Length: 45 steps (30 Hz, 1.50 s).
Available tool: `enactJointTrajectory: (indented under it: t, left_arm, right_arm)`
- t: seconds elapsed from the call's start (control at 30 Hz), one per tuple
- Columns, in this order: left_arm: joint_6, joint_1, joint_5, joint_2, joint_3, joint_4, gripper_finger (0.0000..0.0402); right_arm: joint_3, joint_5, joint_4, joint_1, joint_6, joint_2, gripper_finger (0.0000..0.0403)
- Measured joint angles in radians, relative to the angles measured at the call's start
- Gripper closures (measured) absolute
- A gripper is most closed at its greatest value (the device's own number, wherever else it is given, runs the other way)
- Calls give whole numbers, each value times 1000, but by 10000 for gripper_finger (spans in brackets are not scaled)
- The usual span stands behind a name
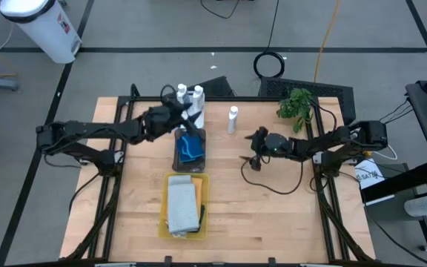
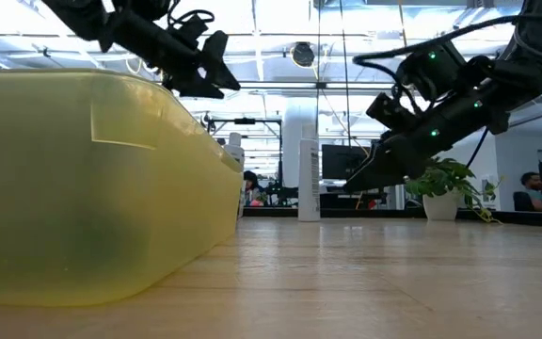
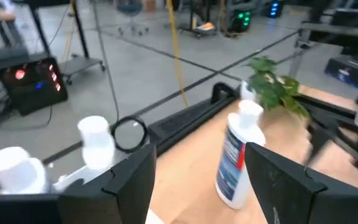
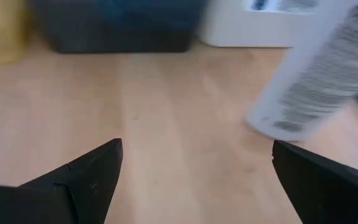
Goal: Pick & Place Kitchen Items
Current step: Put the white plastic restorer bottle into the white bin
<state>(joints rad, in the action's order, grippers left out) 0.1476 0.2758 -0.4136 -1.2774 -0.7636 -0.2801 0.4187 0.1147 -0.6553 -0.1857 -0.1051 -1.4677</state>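
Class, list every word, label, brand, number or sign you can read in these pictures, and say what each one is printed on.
No text can be read.
Lone white bottle: blue and red label, too blurred.
Same bottle by the right wrist camera: lines of print, too blurred.
White bin: sticker, too small.

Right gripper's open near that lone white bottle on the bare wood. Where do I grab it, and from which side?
Probably around the body of the lone white bottle, below its cap, coming in level from the right gripper's side. It stands upright, clear of the other bottles and the grey tray, so the open fingers can straddle it.
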Motion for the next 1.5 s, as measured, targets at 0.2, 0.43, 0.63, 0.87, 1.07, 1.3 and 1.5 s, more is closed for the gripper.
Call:
enactJointTrajectory:
  t: [0.2, 0.43, 0.63, 0.87, 1.07, 1.3, 1.5]
  left_arm:
    - [-82, -37, -14, -1, 101, -213, 151]
    - [-89, -35, -14, -1, 107, -217, 151]
    - [-91, -34, -14, -1, 107, -218, 151]
    - [-86, -34, -13, -1, 107, -217, 151]
    - [-87, -34, -3, -1, 107, -211, 151]
    - [-86, -29, -1, -1, 107, -209, 151]
    - [-83, -29, 3, -1, 107, -209, 151]
  right_arm:
    - [0, -45, -65, -118, -34, 0, 23]
    - [10, -266, -170, -303, 13, 0, 23]
    - [46, -298, -177, -333, 11, -31, 23]
    - [147, -300, -201, -340, -12, -170, 23]
    - [216, -295, -268, -352, 81, -286, 23]
    - [229, -96, -361, -321, 85, -373, 23]
    - [229, 128, -365, -291, 86, -381, 24]
